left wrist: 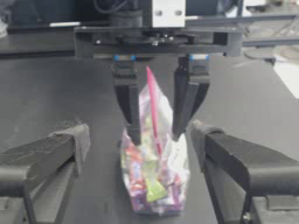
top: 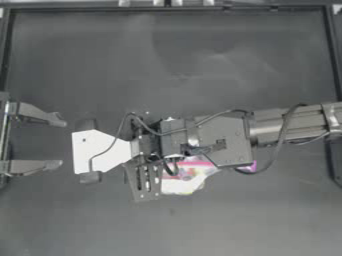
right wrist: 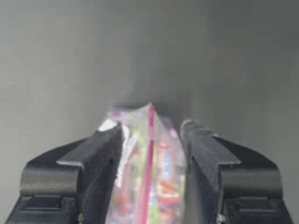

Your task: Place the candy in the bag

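Note:
The clear bag [top: 190,182] with a pink zipper strip lies just right of the table's middle, with mixed-colour candy [left wrist: 153,188] showing through its plastic. My right gripper [right wrist: 150,126] reaches in from the right and points down onto the bag's zipper end. Its two fingers stand apart with the pink strip between them, not shut on the bag [right wrist: 149,183]. The left wrist view shows that right gripper [left wrist: 156,138] head-on. My left gripper [left wrist: 140,131] stands wide open, well short of the bag, not touching it.
The bag's pink slider tab [top: 250,167] sticks out below the right wrist. The dark table [top: 167,65] stretches bare behind the arms and in front of them. Metal arm brackets [top: 37,114] sit at the left edge.

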Available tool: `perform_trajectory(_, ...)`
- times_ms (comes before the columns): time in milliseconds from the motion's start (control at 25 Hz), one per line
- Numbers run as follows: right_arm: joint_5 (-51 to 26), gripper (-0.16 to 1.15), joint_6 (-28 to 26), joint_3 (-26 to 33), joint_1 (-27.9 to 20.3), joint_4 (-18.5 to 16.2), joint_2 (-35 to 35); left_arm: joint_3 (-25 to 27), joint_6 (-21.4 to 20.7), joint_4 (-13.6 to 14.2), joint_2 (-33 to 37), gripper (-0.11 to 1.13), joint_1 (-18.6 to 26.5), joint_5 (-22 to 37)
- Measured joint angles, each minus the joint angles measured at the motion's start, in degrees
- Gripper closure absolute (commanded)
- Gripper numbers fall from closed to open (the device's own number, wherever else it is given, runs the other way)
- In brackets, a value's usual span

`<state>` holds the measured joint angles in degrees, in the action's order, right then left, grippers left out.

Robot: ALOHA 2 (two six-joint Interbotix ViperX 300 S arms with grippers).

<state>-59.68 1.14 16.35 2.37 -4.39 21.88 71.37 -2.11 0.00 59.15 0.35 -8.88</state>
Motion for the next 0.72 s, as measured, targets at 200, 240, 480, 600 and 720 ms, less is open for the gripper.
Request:
perform_trajectory(200, -0.09, 0.18, 0.00, 0.00, 0.18, 0.00, 0.18, 0.00, 0.00, 0.00, 0.00, 0.03, 0.00, -0.09)
perform_trajectory(240, -0.18, 0.18, 0.00, 0.00, 0.18, 0.09, 0.26, -0.09, 0.00, 0.09, 0.00, 0.03, 0.00, 0.00)
perform_trajectory(480, -0.09, 0.18, 0.00, 0.00, 0.35, 0.09, 0.44, 0.00, 0.00, 0.00, 0.00, 0.03, 0.00, -0.09)
perform_trajectory(600, -0.18, 0.18, -0.09, 0.00, 0.44, 0.09, 0.44, 0.00, 0.00, 0.09, -0.09, 0.03, 0.00, 0.00)
perform_trajectory(720, -0.18, 0.19, -0.09, 0.00, 0.53, 0.09, 0.44, 0.00, 0.00, 0.00, 0.00, 0.03, 0.00, 0.00)
